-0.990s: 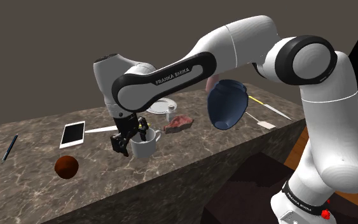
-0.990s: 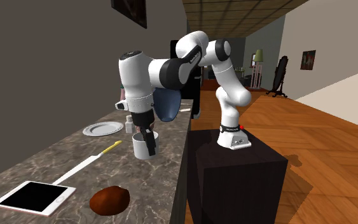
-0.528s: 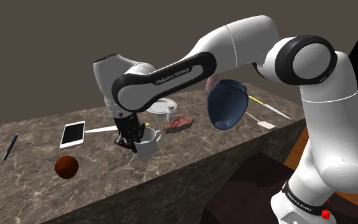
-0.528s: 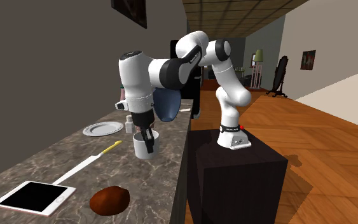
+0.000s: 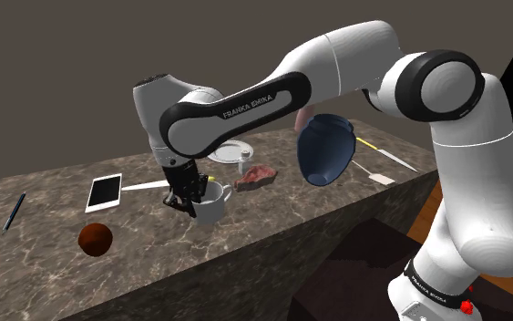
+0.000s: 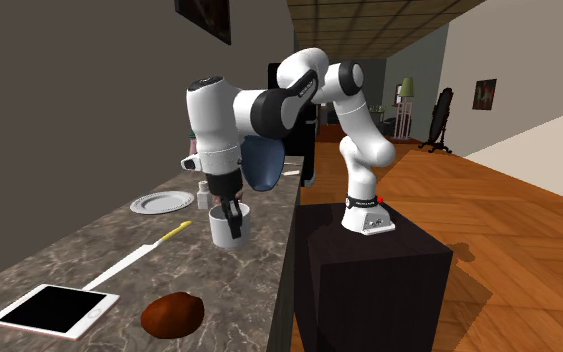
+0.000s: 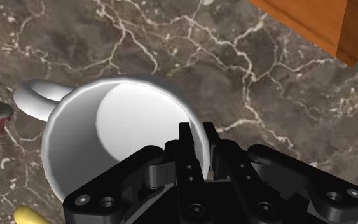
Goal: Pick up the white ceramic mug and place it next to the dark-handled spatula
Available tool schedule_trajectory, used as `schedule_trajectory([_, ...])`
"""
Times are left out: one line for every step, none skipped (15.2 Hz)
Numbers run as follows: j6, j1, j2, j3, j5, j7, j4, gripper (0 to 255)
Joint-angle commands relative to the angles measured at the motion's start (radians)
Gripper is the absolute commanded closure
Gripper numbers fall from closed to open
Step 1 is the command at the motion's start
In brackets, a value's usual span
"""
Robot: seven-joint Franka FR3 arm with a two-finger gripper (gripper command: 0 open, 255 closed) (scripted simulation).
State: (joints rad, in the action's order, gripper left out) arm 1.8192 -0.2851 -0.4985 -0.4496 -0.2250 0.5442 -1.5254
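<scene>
I am pinching the mug's point(image 7: 101, 124) wall at the rim with my gripper point(image 7: 198, 141), fingers nearly closed, one inside and one outside. The mug is sitting on the marble counter point(image 7: 247, 57). Risk I am judging: this one-sided grip letting it tilt or slip on lifting.

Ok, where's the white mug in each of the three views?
Shoulder view: white mug left of centre on the marble counter, below the wrist.
Second exterior view: mug left of centre, near the counter edge facing the stand.
Wrist view: mug seen from above, mouth open.
Shared landmark: the black jaws, clamped over its rim.
</scene>
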Motion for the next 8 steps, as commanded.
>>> schedule_trajectory([-0.021, 0.000, 0.007, -0.002, 0.004, -0.003, 0.015, 255])
schedule_trajectory([-0.033, 0.000, 0.010, -0.003, 0.005, -0.004, 0.024, 255])
schedule_trajectory([-0.045, 0.000, 0.014, -0.004, 0.007, -0.006, 0.032, 255])
schedule_trajectory([-0.056, -0.001, 0.017, -0.005, 0.009, -0.007, 0.042, 255])
schedule_trajectory([-0.068, -0.001, 0.020, -0.006, 0.010, -0.008, 0.051, 255])
schedule_trajectory([-0.080, -0.002, 0.022, -0.006, 0.012, -0.009, 0.061, 255])
schedule_trajectory([-0.092, -0.002, 0.025, -0.007, 0.013, -0.011, 0.071, 255])
schedule_trajectory([-0.105, -0.003, 0.027, -0.008, 0.014, -0.012, 0.081, 255])
